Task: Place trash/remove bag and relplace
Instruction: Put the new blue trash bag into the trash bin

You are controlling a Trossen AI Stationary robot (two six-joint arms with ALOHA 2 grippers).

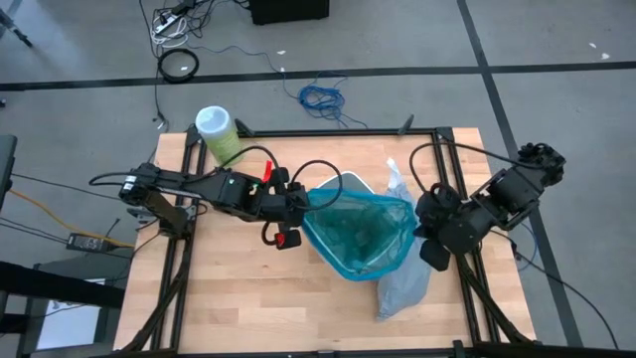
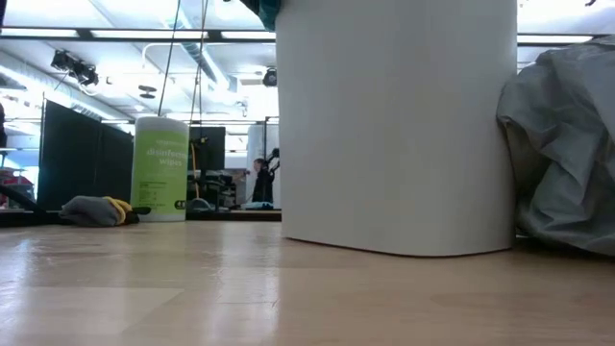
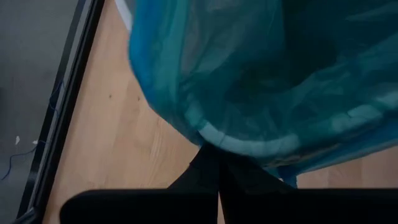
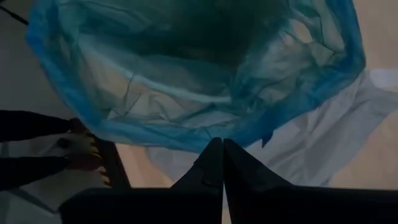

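A white bin (image 1: 350,182) (image 2: 399,125) stands mid-table. A teal translucent bag (image 1: 363,234) is spread open over its mouth. My left gripper (image 1: 301,204) (image 3: 219,169) is shut at the teal bag's left rim, and my right gripper (image 1: 417,221) (image 4: 222,150) is shut at its right rim. The bag, pale grey-white and crumpled (image 1: 402,283) (image 2: 567,144), lies on the table against the bin's right side. The trash is out of view. My left gripper pinches the teal bag's rolled rim (image 3: 239,146) on the left side of its mouth, slanting down from the table's left. The rim is drawn out toward the fingers. My right gripper pinches the rim on the opposite side (image 4: 214,138), slanting down from the table's right. There the film is pulled into a taut corner (image 1: 409,212).
A green wipes canister (image 1: 219,134) (image 2: 160,168) stands at the table's far left corner. Black frame rails (image 1: 467,288) run along the table's edges. Bare wood (image 1: 248,298) lies near and left of the bin.
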